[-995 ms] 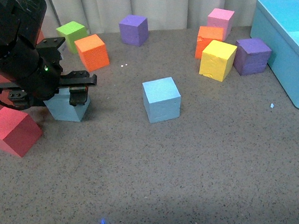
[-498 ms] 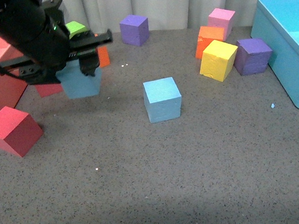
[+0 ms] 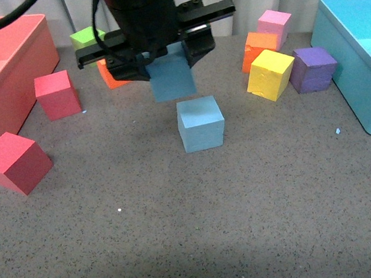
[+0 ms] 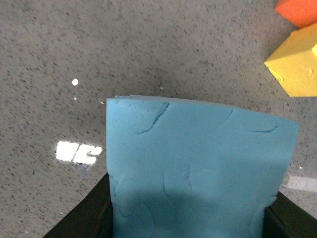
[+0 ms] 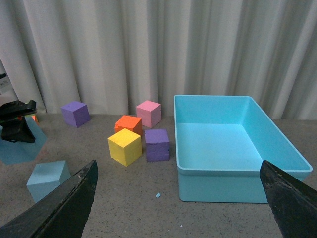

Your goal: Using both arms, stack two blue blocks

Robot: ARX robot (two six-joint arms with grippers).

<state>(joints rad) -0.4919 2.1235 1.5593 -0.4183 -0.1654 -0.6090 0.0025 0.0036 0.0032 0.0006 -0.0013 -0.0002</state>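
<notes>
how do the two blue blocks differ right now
The held blue block hangs off the table, clamped in the left gripper; the resting blue block sits on the table with nothing touching it. The held blue block is slightly tilted; the resting blue block lies flat. The held one looks darker, in shadow; the resting one looks paler. Both are matte blue cubes of about the same size.
</notes>
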